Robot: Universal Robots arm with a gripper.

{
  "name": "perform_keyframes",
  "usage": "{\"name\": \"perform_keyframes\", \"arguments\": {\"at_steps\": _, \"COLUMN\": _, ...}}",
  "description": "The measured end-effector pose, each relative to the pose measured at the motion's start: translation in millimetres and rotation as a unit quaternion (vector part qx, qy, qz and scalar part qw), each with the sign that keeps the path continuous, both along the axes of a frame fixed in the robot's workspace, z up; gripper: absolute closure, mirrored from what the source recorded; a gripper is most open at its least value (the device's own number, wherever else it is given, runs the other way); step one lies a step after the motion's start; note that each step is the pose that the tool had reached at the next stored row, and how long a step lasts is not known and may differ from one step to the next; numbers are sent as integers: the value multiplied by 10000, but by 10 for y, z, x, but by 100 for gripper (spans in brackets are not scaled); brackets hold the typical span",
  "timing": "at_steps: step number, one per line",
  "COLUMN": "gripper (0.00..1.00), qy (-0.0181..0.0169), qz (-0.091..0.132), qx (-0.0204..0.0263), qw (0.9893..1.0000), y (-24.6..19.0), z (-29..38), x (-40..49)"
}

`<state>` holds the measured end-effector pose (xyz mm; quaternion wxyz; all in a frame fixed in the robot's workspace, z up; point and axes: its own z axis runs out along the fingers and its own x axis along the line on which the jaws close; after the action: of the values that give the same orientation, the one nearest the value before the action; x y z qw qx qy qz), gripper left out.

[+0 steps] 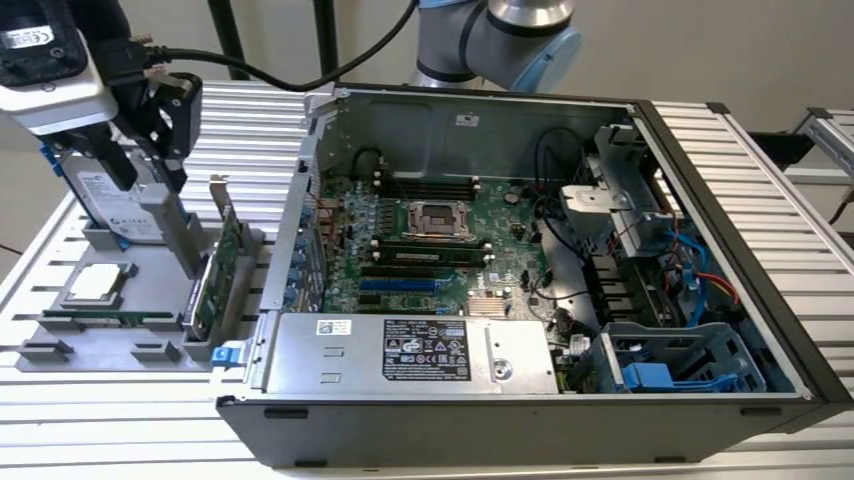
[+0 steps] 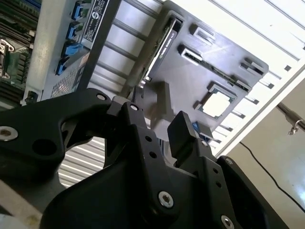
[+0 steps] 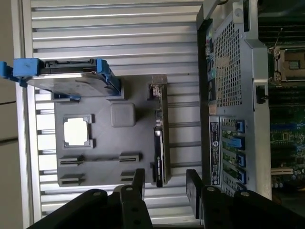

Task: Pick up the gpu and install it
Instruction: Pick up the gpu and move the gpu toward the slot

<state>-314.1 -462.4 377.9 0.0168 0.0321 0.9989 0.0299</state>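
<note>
Pincer (image 3: 166,187) is wide open and holds nothing, and I see both fingers bare in both wrist views. It hangs above the grey tray (image 3: 107,143) that sits on the slatted table (image 1: 94,430), at the exterior view's left, clear of everything in the tray.

The gpu (image 3: 160,143) stands on its long edge in a slot along the tray side nearest the computer case (image 1: 534,425). Its silver bracket is at the end nearer the hard drive (image 3: 66,78). In the first wrist view the card's thin edge runs roughly in line with the gap between the fingers, so I judge the pincer is lined up over it but not down on it. No contact shows.

Other tray items sit in their own places and look untouched: the hard drive with blue rails, the processor chip (image 3: 76,131) and the memory stick (image 3: 100,158).

Progress, my call: nothing done yet. The card is not gripped, not lifted and not out of its slot. The case lies open on its side next to the tray with the motherboard (image 1: 441,230) exposed, and the blue expansion slot (image 1: 400,284) looks empty as far as I can tell. That leaves the whole pick and the whole install, so I mark this as pre-grasp, very early in the task
</note>
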Motion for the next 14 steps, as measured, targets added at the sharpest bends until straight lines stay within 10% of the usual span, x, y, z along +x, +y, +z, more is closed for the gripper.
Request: {"name": "perform_keyframes", "arguments": {"at_steps": 14, "gripper": 0, "qy": -49, "qz": 1, "qx": 4, "qw": 10000, "y": 0, "z": -157, "x": 0}}
